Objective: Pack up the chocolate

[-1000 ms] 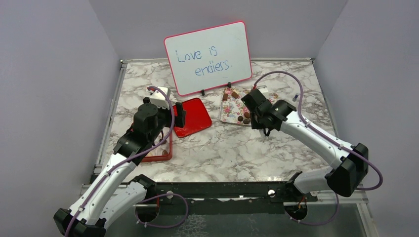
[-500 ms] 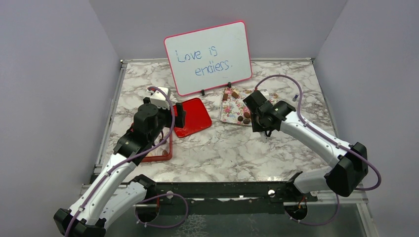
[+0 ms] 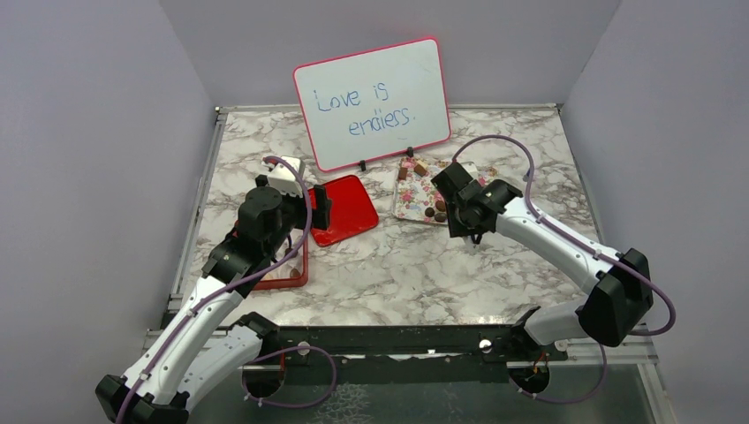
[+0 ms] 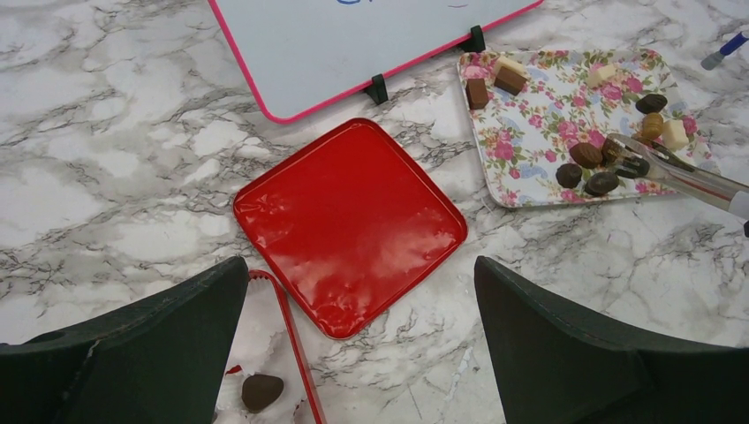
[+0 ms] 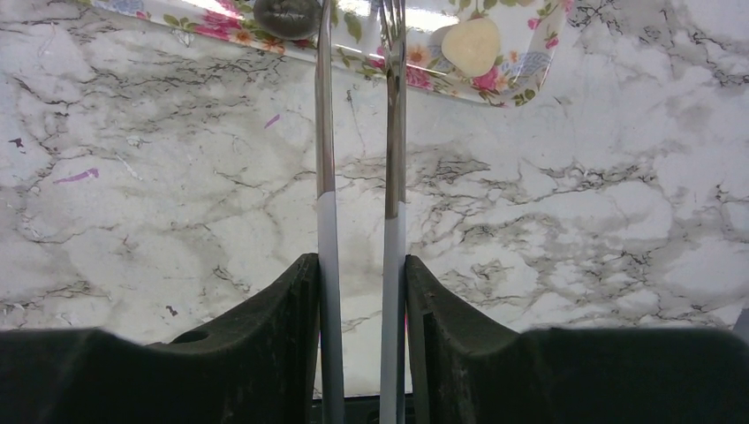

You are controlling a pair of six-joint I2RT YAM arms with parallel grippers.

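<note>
The left end effector (image 4: pixel 359 274) hangs with its jaws spread wide and nothing between them, above the near edge of a glossy red lid (image 4: pixel 349 225) that lies flat on the marble tabletop (image 4: pixel 106 177). Just beside that lid, under the left finger, is the rim of the red box (image 4: pixel 287 336), and inside it sits one dark chocolate (image 4: pixel 262 391) next to a bit of white ruffled paper. The rest of the chocolate is on the flower-patterned tray (image 4: pixel 539 132), to the right of the lid and in front of the whiteboard (image 3: pixel 371 102). Two blocky brown pieces (image 4: pixel 478 93) lie at its far left corner, a cluster of round dark ones (image 4: pixel 586 155) sits near its front edge, and cream pieces (image 4: pixel 676 134) lie toward the right side. The right end effector (image 5: pixel 362 265) is narrowed onto a pair of metal tongs (image 5: pixel 324 132), with one arm pressed against each finger. The tongs reach forward over the tray's near rim. In the right wrist view a dark piece (image 5: pixel 287 13) lies just left of the tong arms and a cream heart-shaped piece (image 5: pixel 470 46) just right of them. The tips lie among the dark cluster, but whether they pinch a piece cannot be told. A blue marker (image 4: pixel 724 49) lies on the tabletop beyond the tray.
</note>
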